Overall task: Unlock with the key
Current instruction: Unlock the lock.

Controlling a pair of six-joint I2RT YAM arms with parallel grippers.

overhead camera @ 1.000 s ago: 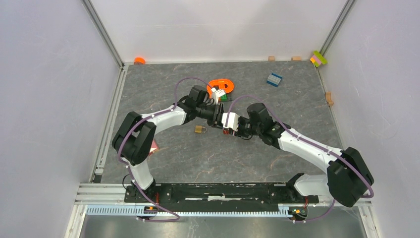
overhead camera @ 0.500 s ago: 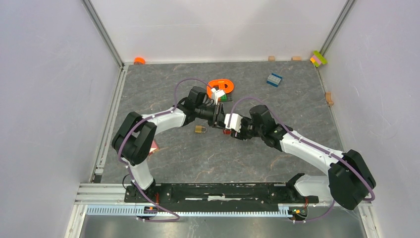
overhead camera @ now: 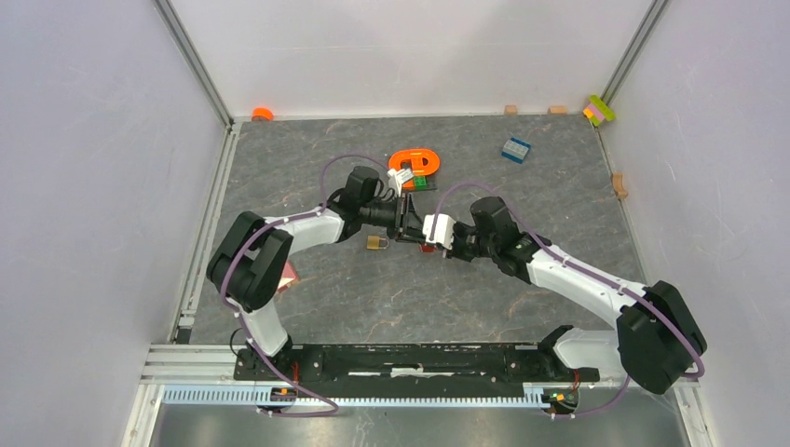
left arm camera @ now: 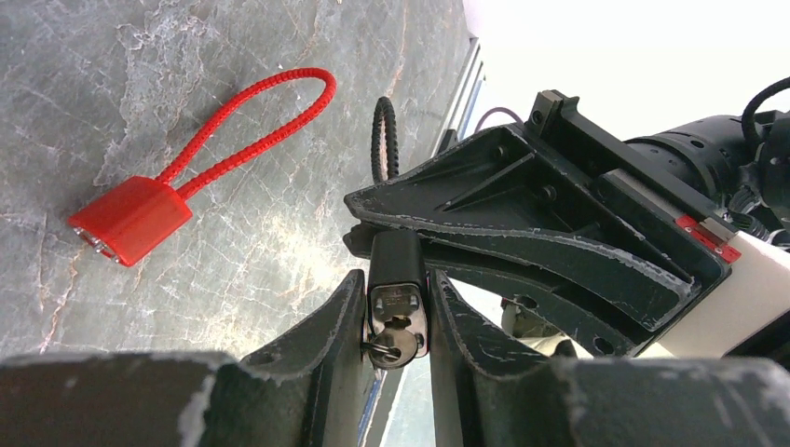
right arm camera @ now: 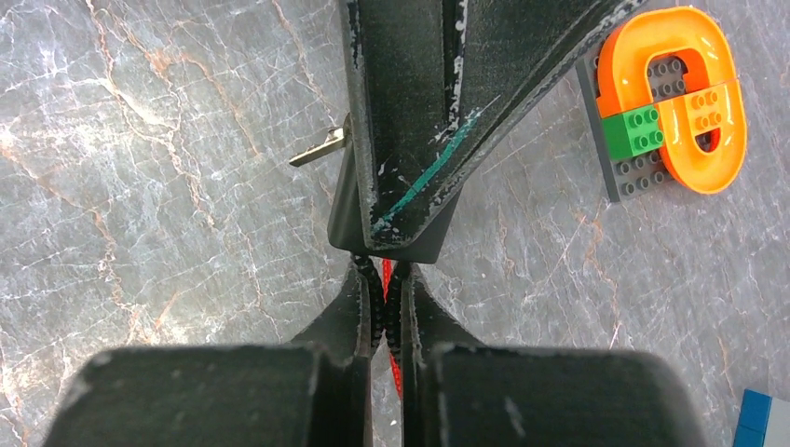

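A black cable padlock is held in the air between both grippers. My left gripper is shut on its body, and a silver key sits in the keyhole at the body's end. My right gripper is shut on the lock's black cable loop. The key juts out sideways past the left gripper's finger in the right wrist view. In the top view the two grippers meet nose to nose, left and right, above mid-table.
A red cable padlock lies on the table under the grippers. A small brass padlock lies just left of them. An orange and grey brick piece and a blue block lie further back.
Both grippers have barely moved. The right gripper has closed; the left grip looks unchanged.
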